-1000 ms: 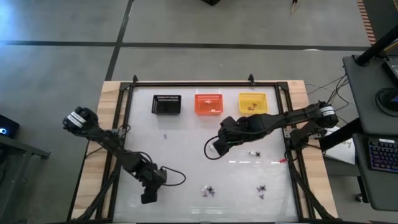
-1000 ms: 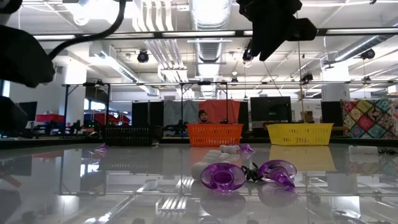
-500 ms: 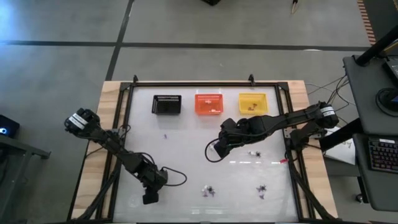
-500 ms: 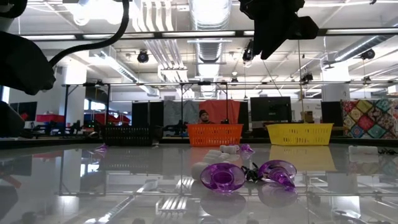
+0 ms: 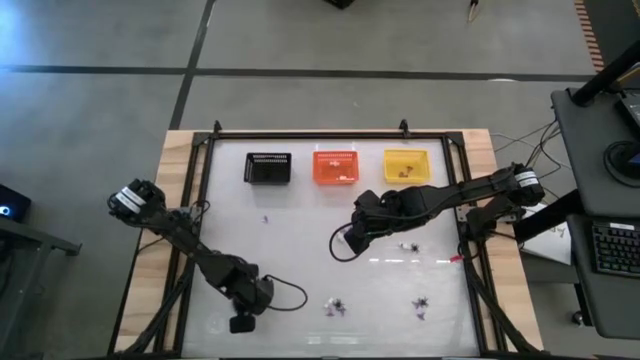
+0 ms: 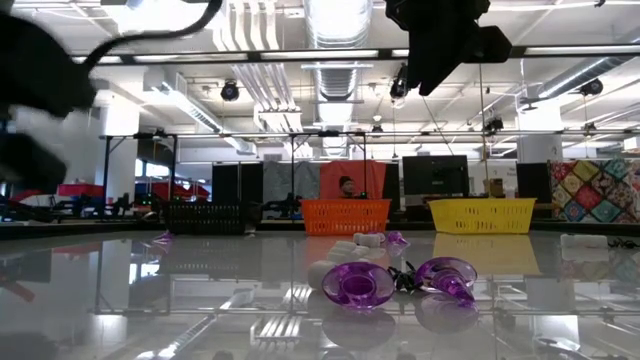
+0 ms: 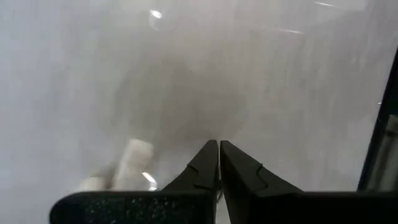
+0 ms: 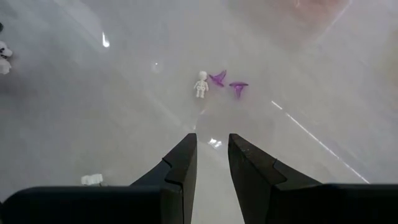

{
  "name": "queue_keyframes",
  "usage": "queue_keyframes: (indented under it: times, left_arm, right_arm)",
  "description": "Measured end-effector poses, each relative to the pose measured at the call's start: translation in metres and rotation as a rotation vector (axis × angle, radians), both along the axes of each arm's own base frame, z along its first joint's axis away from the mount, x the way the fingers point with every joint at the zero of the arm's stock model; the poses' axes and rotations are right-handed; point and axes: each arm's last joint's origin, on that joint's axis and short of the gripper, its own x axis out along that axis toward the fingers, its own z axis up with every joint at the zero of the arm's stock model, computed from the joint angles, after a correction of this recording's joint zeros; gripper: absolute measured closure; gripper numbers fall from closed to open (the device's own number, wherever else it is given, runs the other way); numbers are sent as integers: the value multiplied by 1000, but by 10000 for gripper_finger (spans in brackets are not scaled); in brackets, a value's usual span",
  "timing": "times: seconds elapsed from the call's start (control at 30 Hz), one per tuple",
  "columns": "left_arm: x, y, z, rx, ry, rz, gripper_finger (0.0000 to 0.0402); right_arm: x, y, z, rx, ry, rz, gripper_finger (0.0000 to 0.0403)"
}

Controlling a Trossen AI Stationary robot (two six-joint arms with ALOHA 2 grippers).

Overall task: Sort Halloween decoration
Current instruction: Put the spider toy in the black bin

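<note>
The left gripper sits low over the near-left part of the white table, its two dark fingers pressed together with nothing visible between them. In the left wrist view a blurred whitish piece lies on the table just beside the closed tips; what it is cannot be told.

The right gripper hangs above the middle of the table, its arm reaching in from the right edge. Its fingers stand a little apart with only bare table showing in the gap, holding nothing. Ahead of them, in the right wrist view, lie a small white skeleton figure and two purple witch hats, close together, the nearer hat just beside the skeleton.

The other Halloween trinkets are scattered on the table: a small cluster near the front edge at centre, another to its right, white bits near the right arm, and a tiny purple piece below the black basket. From the low view, two purple hats with a black spidery shape between them lie close to the camera.

Along the far edge stand the black basket, an orange basket and a yellow basket, in a row and apart from each other; the orange and yellow ones hold a few small pieces.
</note>
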Motion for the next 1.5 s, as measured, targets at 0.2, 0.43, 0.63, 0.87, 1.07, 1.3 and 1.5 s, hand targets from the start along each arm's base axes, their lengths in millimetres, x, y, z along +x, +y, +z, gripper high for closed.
queue_keyframes:
  times: [0.2,0.43,0.63,0.87,1.07,1.3,1.5]
  left_arm:
    - [10,-4,25,80,-43,-51,401]
    - [2,-8,23,37,26,-76,401]
    - [-10,-15,14,30,97,-58,401]
    - [-14,-23,2,47,133,-86,383]
    - [-12,-25,-5,60,149,-93,341]
    - [-11,-26,-12,85,153,-86,307]
    - [-8,-26,-16,134,115,-68,308]
  right_arm:
    - [-1,2,0,-22,-2,9,319]
    - [-3,9,0,-36,3,27,319]
    - [-4,14,0,-45,1,41,319]
    - [-4,14,0,-45,0,36,319]
    - [-4,14,0,-41,-2,27,319]
    - [-4,14,0,-38,-3,20,319]
    - [-4,14,0,-36,-4,15,319]
